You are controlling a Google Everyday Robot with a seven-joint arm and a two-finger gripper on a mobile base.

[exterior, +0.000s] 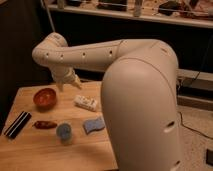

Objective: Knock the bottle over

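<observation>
small white plastic bottle with pale label [86, 103] already lies on its side on the wooden table [30, 147], just below-right of the gripper [69, 83], which hangs above, apart from it; it is part open and holds nothing. risk: a further sweep rolls it into the blue sponge [94, 124] or off the edge.

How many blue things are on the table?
2. A blue cup stands near the front edge, and a blue sponge lies just right of it. The big arm may hide more. The gripper hangs above the table, behind the lying bottle.
</observation>
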